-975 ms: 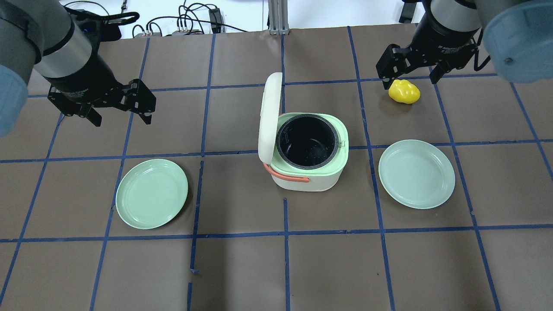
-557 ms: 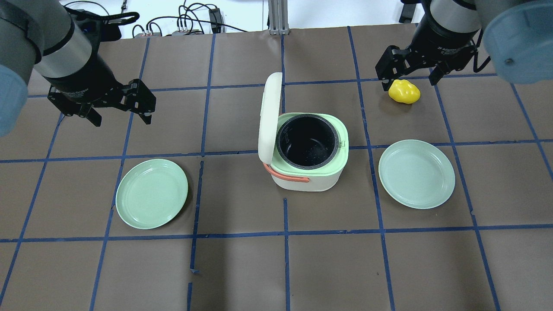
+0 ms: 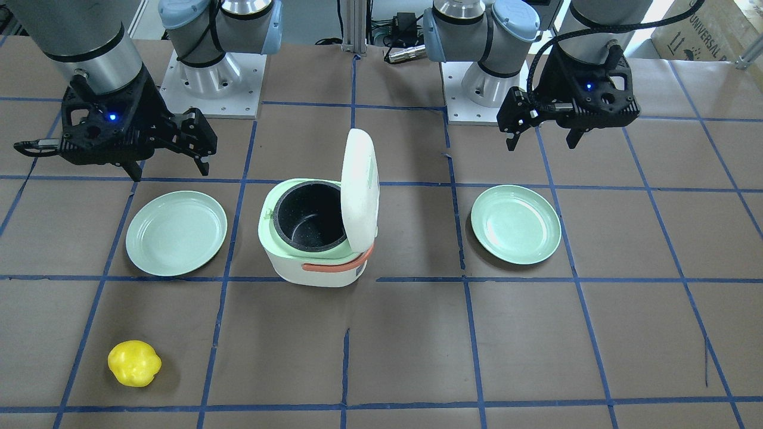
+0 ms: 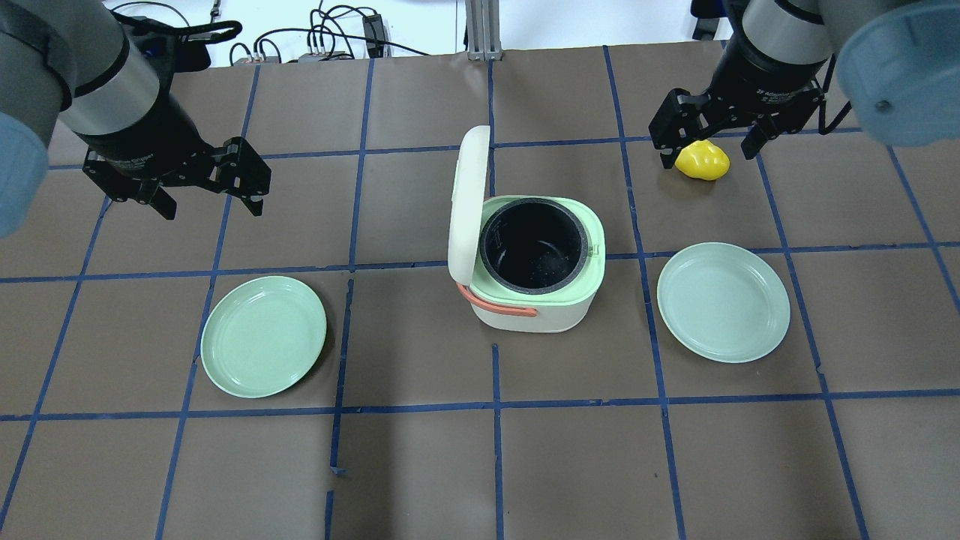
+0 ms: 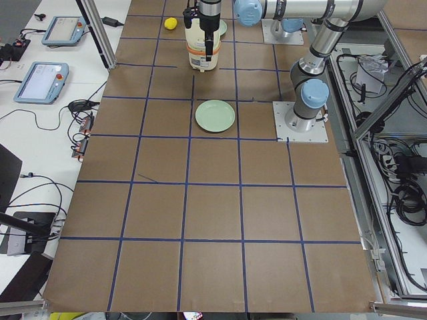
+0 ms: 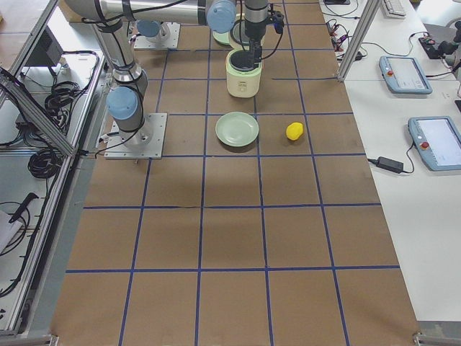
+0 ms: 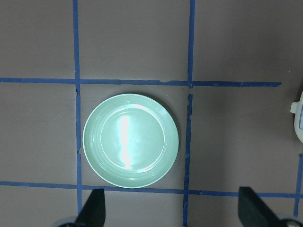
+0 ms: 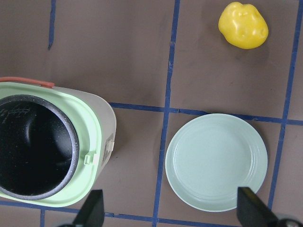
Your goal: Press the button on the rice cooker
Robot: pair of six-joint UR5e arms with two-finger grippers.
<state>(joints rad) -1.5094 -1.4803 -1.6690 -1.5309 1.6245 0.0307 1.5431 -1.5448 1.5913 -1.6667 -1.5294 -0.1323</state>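
The rice cooker [image 4: 536, 262] stands mid-table, white with a pale green rim and an orange handle. Its lid [image 4: 469, 202] stands open on the left side and the black pot is empty. A small latch tab [image 4: 598, 247] sits on the rim's right side and also shows in the right wrist view [image 8: 92, 159]. My right gripper [image 4: 706, 152] is open and empty, high up to the cooker's right [image 8: 170, 208]. My left gripper [image 4: 208, 204] is open and empty, high to the cooker's left, above a plate [image 7: 130, 140].
Two pale green plates lie on either side of the cooker, one on the left [image 4: 263, 336] and one on the right [image 4: 723, 301]. A yellow lumpy object [image 3: 134, 363] lies on the far side of the table beyond the right plate. Blue tape lines grid the brown table.
My right gripper has shifted slightly and now overlaps the yellow object's top edge in the overhead view. The left arm, cooker and plates have not moved.
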